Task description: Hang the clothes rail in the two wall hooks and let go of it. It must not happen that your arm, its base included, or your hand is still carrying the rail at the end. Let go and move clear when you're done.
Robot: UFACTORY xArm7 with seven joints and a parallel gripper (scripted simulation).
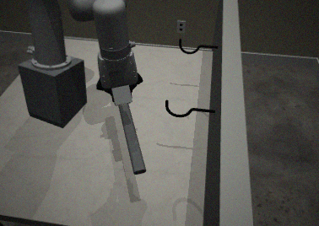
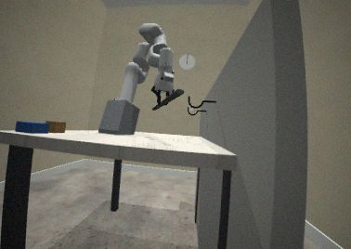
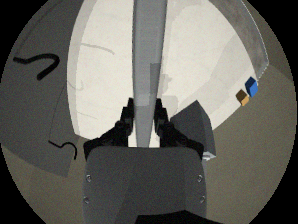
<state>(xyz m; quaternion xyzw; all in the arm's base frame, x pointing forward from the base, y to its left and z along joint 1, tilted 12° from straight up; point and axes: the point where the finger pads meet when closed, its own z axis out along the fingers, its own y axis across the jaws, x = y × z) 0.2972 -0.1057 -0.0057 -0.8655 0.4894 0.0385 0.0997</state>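
Note:
My gripper (image 1: 121,97) is shut on the grey clothes rail (image 1: 130,136) near its middle and holds it high above the table. The rail runs out from the fingers toward the table's near edge. It also shows in the wrist view (image 3: 148,50), clamped between the two dark fingers. Two black wall hooks stick out of the wall to the right: the far hook (image 1: 191,48) and the near hook (image 1: 182,110). The rail hangs to the left of both hooks, apart from them. In the side view the gripper (image 2: 162,95) and rail (image 2: 168,99) are level with the hooks (image 2: 199,105).
The wall panel (image 1: 229,113) stands along the table's right edge. The arm's base block (image 1: 52,89) sits at the back left. A blue box (image 2: 32,126) and a brown box (image 2: 56,125) lie at the table's far corner.

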